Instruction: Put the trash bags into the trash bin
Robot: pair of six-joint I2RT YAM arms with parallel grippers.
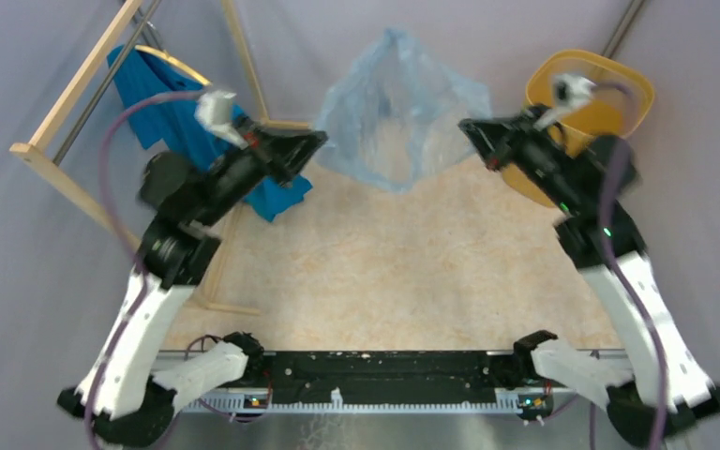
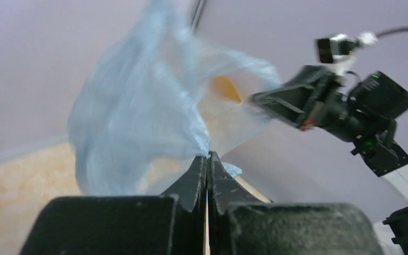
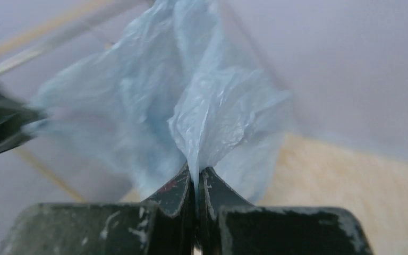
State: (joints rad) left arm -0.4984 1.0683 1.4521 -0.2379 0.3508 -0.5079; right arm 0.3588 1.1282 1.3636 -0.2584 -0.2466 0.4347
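The pale grey-blue trash bag [image 1: 396, 108] hangs spread open in the air between my two grippers at the far middle of the table. My left gripper [image 1: 319, 139] is shut on the bag's left edge; in the left wrist view the film [image 2: 138, 122] rises from the closed tips [image 2: 207, 155]. My right gripper [image 1: 467, 125] is shut on the bag's right edge; in the right wrist view the film [image 3: 212, 111] is pinched between the tips [image 3: 195, 171]. The yellow-orange trash bin [image 1: 619, 86] stands at the far right, behind my right arm, which hides part of it.
A bright blue T-shirt [image 1: 164, 108] hangs on a wooden rack [image 1: 56, 159] at the far left, behind my left arm. The beige table top [image 1: 384, 272] lies below the bag. Grey backdrop walls surround the scene.
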